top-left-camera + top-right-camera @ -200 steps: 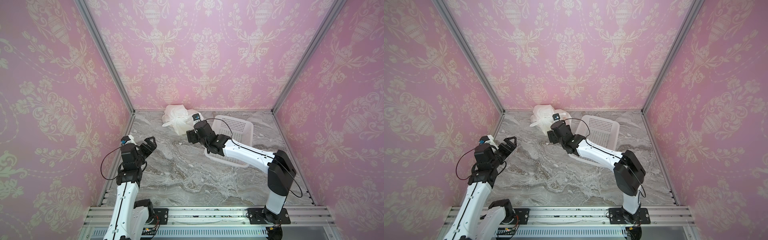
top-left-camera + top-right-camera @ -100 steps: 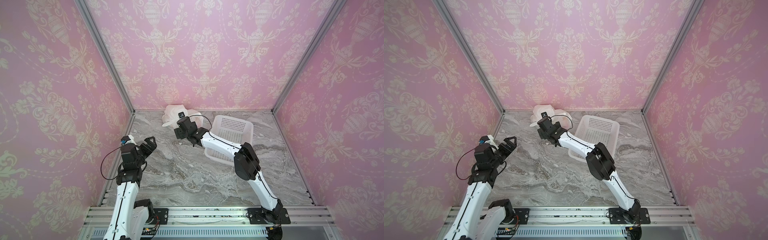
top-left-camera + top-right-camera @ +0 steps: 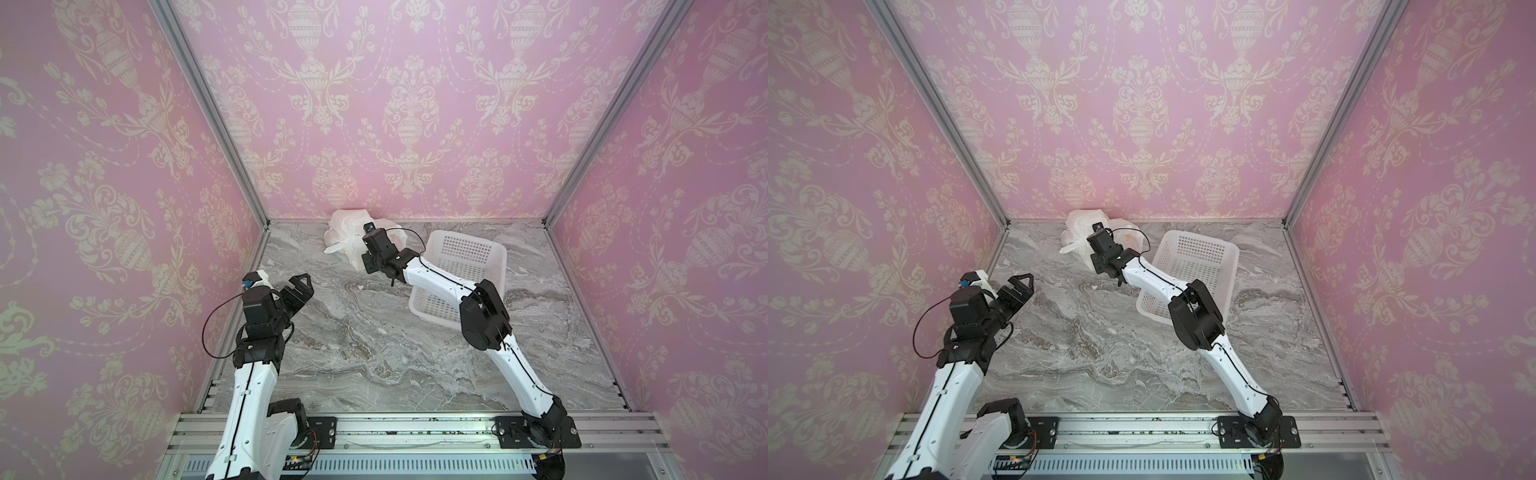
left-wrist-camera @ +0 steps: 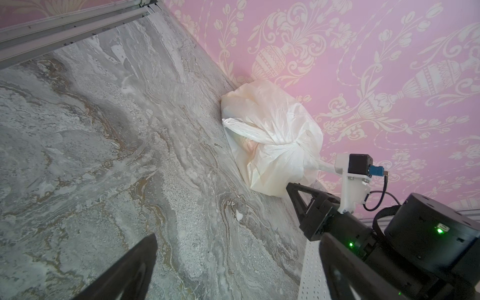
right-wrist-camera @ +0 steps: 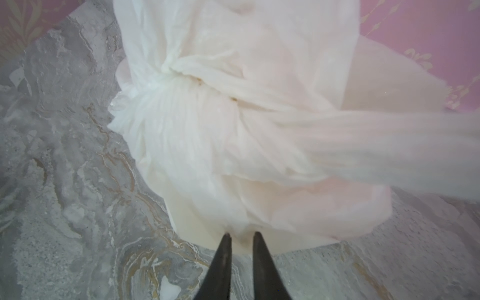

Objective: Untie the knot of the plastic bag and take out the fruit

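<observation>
In the right wrist view, the right gripper is seen with its fingers drawn almost together on the lower fold of the plastic bag, with no film seen caught between them. The knot lies further up the bag, tight and untouched. A second ago these fingers were spread wide and held short of the bag, nearer the basket. The arm has since been stretched to the back wall, where the bag rests on the table. A hold for steadying or dragging the bag is judged not yet gained, nor an untying. The fruit is glimpsed only as a pinkish tint through the film. The left gripper is kept spread wide, unmoved, well apart.
</observation>
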